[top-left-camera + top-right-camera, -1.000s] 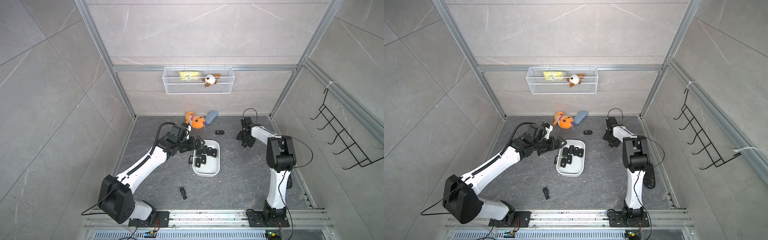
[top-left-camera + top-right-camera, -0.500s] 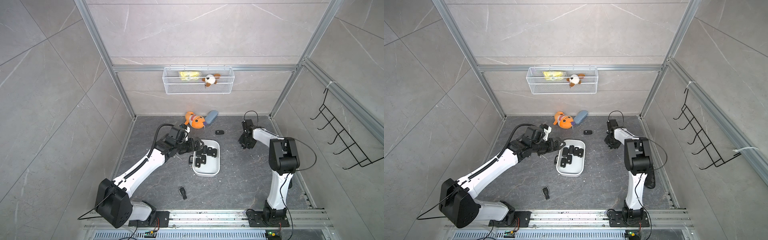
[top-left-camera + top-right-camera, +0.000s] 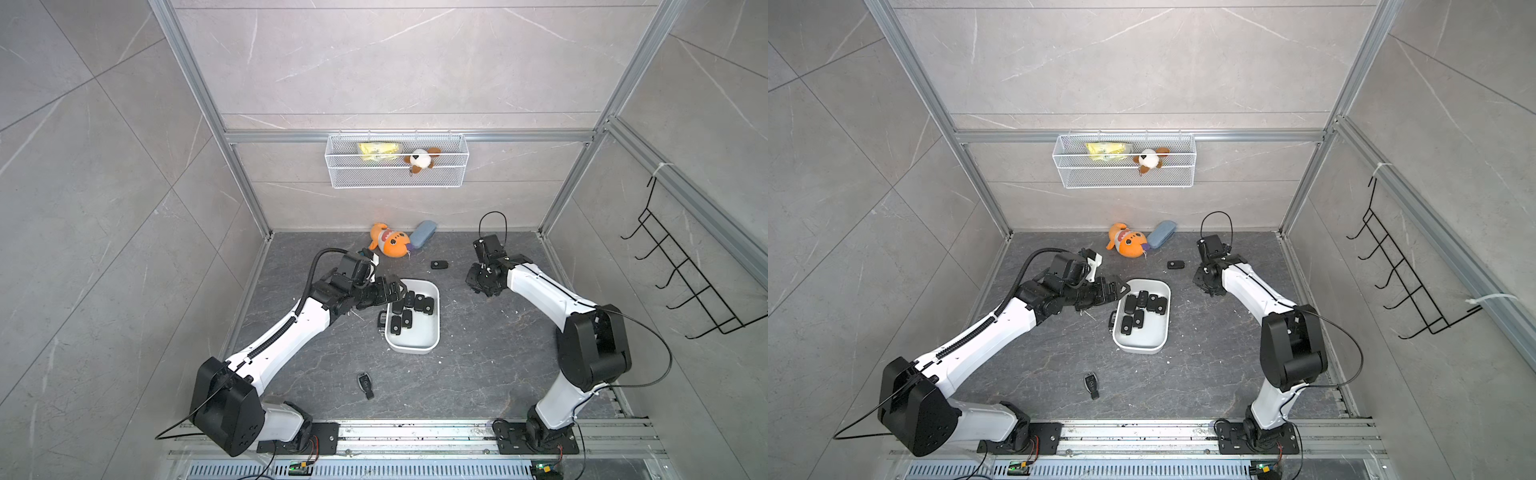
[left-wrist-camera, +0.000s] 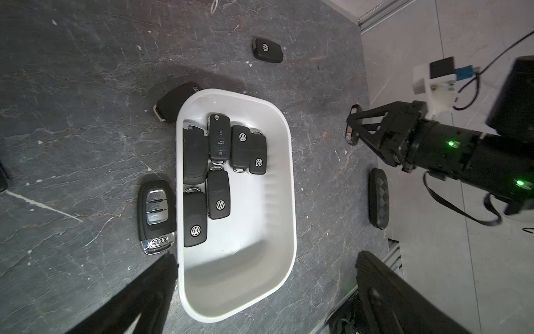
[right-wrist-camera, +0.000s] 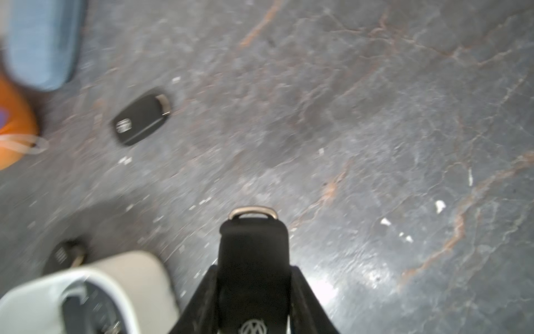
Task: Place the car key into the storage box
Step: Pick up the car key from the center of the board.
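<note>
The car key point(image 5: 253, 245) is clamped in the fingers of the right gripper point(image 5: 254, 277), metal loop end poking out front, over bare counter point(image 3: 478, 332), on the right of the storage box point(image 3: 417, 338) and apart from it. The left gripper point(image 3: 397, 291) hangs at the box's far left corner, fingers point(image 4: 144, 295) wide apart. 6 black keys point(image 4: 218, 193) lie inside the box, bunched toward its far end. Outside, an Audi key point(image 4: 157, 214) sits just beside the left wall, and a dark fob point(image 4: 176, 101) is against the far corner. A VW key point(image 3: 439, 264) lies farther back and a lone key point(image 3: 365, 384) toward the front.
</note>
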